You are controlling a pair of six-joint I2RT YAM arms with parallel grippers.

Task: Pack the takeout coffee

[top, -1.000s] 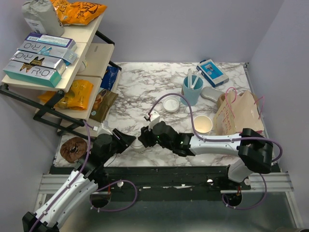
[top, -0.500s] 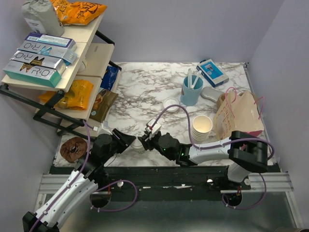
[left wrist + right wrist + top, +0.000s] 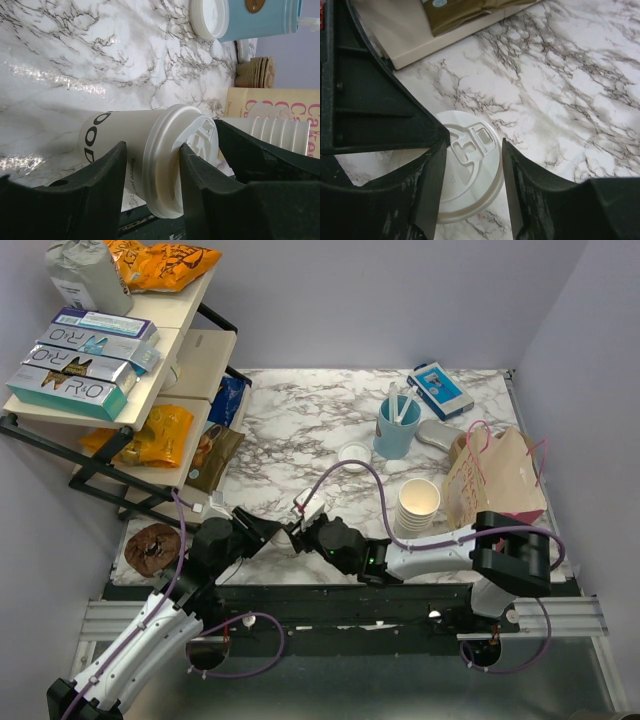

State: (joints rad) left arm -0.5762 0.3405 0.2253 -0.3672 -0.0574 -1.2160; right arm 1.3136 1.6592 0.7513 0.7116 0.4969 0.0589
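Note:
The takeout coffee [image 3: 287, 542] is a small white cup with a white lid and dark lettering. It stands upright near the table's front edge. My left gripper [image 3: 272, 533] is closed on its left side. In the left wrist view the cup [image 3: 125, 135] shows with its lid rim in the gap between the left gripper's [image 3: 152, 150] fingers, which sit side by side. My right gripper [image 3: 303, 533] is open above the cup. In the right wrist view the right gripper's [image 3: 473, 145] fingers straddle the lid [image 3: 470, 165].
A brown paper bag [image 3: 495, 475] stands at the right, with a stack of lidless paper cups [image 3: 420, 502] to its left. A light-blue mug [image 3: 398, 425] and a loose lid [image 3: 354, 453] sit behind. A stocked shelf rack [image 3: 120, 390] fills the left.
My right gripper has turned but stayed over the cup. The left gripper and the cup have stayed put.

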